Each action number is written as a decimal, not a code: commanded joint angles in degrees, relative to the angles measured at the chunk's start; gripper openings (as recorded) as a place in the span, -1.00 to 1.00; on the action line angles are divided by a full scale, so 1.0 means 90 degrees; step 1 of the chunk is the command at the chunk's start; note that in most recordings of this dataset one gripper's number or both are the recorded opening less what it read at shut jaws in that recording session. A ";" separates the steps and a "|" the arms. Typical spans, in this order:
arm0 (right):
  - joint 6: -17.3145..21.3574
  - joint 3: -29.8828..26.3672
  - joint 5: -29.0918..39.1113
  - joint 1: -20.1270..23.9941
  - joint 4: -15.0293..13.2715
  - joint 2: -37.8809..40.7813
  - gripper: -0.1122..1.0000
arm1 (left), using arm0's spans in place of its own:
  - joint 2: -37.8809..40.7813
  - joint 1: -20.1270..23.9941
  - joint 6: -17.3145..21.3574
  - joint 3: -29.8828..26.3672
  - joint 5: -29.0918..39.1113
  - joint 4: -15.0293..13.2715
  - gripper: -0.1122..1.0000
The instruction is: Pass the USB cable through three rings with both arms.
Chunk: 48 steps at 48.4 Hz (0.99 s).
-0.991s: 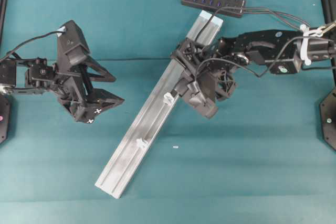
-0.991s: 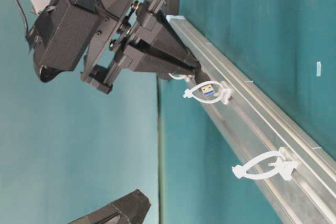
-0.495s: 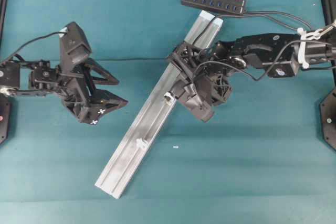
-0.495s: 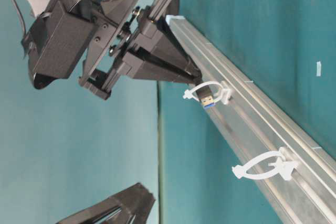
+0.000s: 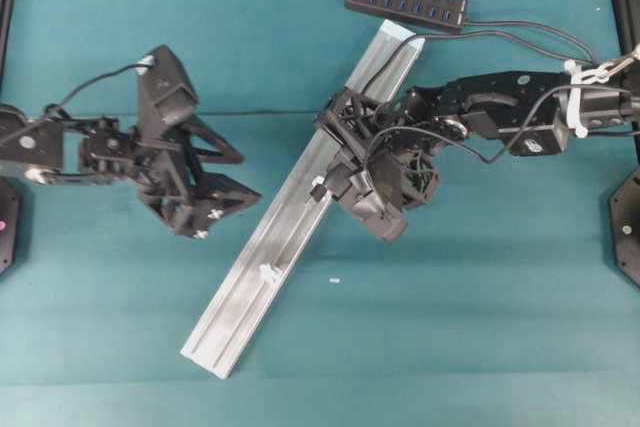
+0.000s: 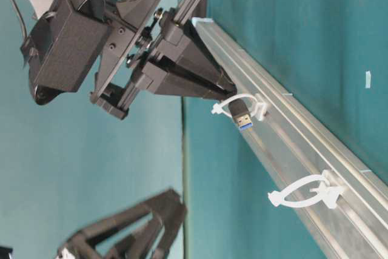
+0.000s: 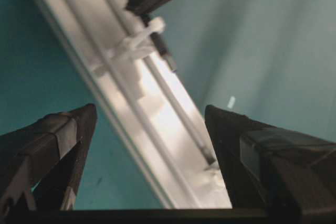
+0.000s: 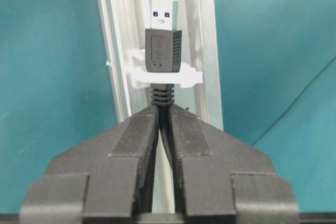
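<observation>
On the teal bench (image 5: 450, 347) a long silver rail (image 5: 240, 292) lies on a slant, running from the near left up to the far right, where its end comes close to a black hub (image 5: 405, 2) lying at the far edge. The right tool (image 8: 164, 109) is pinched tight on the USB cable (image 8: 161, 95) just behind the plug, its two black fingers (image 8: 134, 135) pressed together with only the thin cord between them. The plug (image 6: 242, 116) has gone through the middle ring (image 6: 233, 104): from the right wrist view its black housing and silver end stand beyond the white loop, which wraps the cable at the strain relief. In the table-level view the plug tip hangs just past that ring, over the side of the rail and pointing along it toward the next ring (image 6: 306, 193), which stands empty farther down the rail, well apart from the plug. The third ring is hidden under the right arm. The left tool (image 5: 225, 182) hangs to the left of the rail, clear of it, with its fingers (image 7: 52, 140) spread wide and nothing between them; its wrist view looks between those fingers at the rail and the threaded ring.
</observation>
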 commanded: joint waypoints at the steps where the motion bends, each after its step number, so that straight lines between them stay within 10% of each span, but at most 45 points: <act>1: 0.0020 -0.0039 -0.0098 0.0039 0.0039 0.0020 -0.62 | 0.0137 -0.0049 0.0000 -0.0205 -0.0107 0.0010 0.82; 48: 0.0029 -0.0010 -0.0117 0.0029 0.0039 0.0088 -0.62 | 0.2266 -0.0029 -0.0723 -0.1377 -0.0801 0.0029 0.78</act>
